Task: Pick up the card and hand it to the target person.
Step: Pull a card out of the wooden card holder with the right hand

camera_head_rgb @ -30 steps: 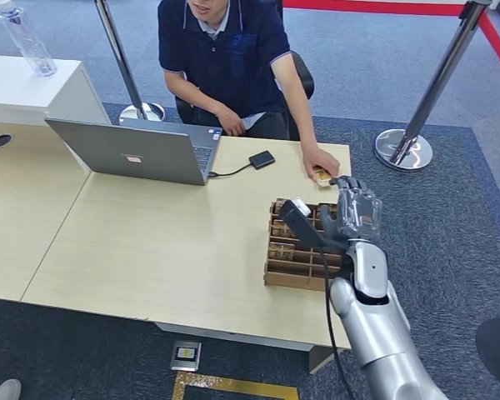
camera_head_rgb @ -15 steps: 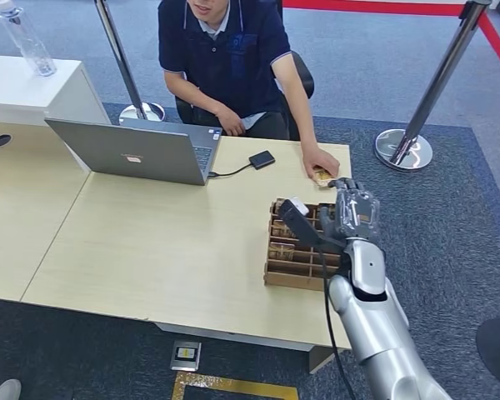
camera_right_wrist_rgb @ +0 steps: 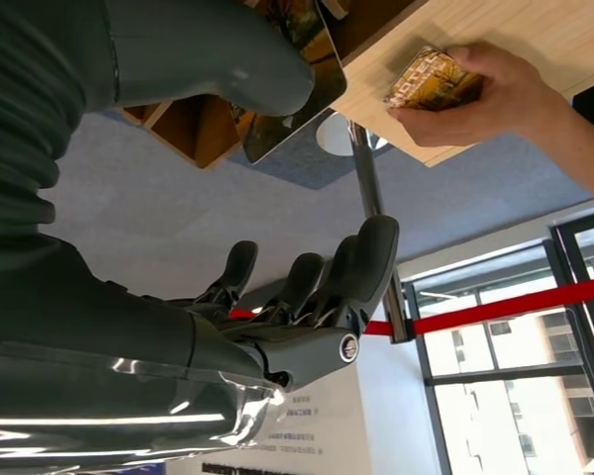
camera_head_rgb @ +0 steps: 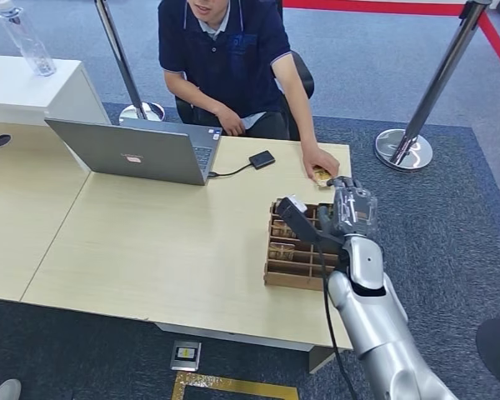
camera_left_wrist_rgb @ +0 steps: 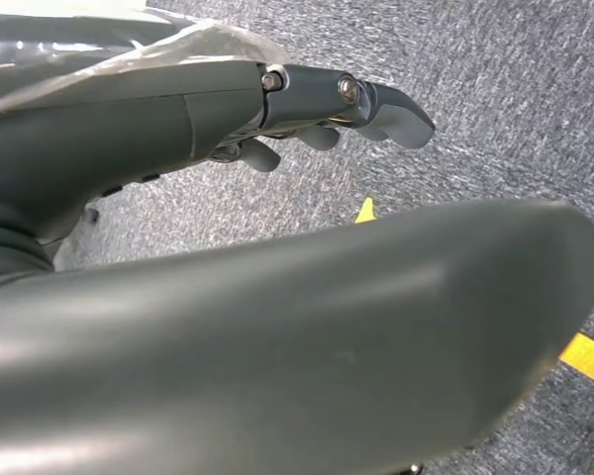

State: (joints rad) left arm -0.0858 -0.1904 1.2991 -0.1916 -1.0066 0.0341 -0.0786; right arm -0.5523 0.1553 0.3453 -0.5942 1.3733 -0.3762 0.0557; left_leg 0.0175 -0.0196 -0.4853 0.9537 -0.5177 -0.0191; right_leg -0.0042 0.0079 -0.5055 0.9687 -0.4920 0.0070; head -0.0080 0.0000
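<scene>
Slightly withdrawn from the table's far edge, right hand (camera_head_rgb: 354, 210) hovered over wooden tray (camera_head_rgb: 292, 260), fingers (camera_right_wrist_rgb: 346, 277) loosely curled apart, nothing gripped. Card (camera_right_wrist_rgb: 434, 81) lay on table (camera_head_rgb: 172, 242) under person's hand (camera_head_rgb: 320, 160), just beyond the tray. Left hand (camera_left_wrist_rgb: 294, 109) hung empty over carpet.

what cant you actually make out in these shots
- Card: mostly covered by the person's hand in the head view; its print is too small to read.
- Wooden tray: the right robot hand and arm hide its right compartments in the head view.
- Left robot hand: its own thumb blocks most of the left wrist view.
</scene>
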